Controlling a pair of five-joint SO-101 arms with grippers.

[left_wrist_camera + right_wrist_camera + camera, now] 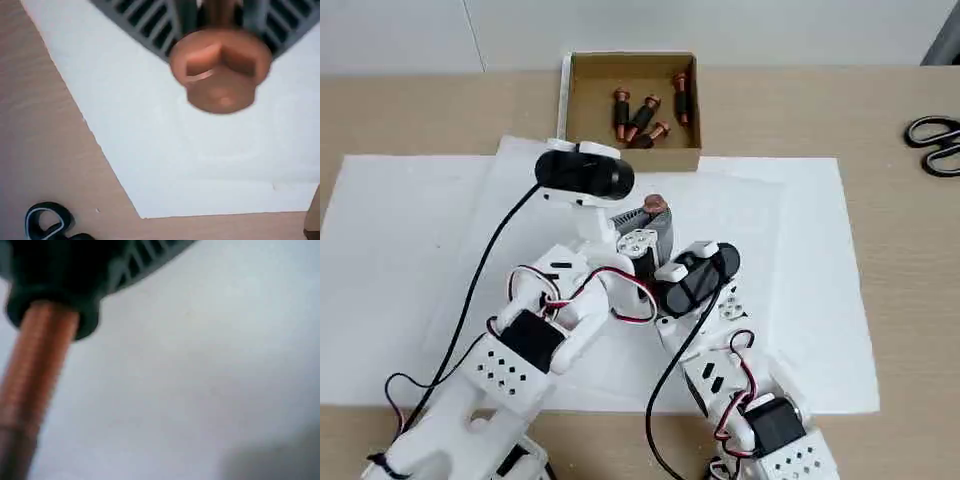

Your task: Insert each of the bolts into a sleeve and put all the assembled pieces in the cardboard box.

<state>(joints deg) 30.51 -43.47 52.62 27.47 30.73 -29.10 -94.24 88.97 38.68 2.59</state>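
Open paper to both sides; cardboard box front wall close ahead.

Copper, black and white on pale wood

The bolt is copper-coloured and the sleeve black. The fingers are grey with a ribbed pattern. The arms are white with black motors and red and black wires. The cardboard box is brown, the paper white, the table pale wood, the scissors black
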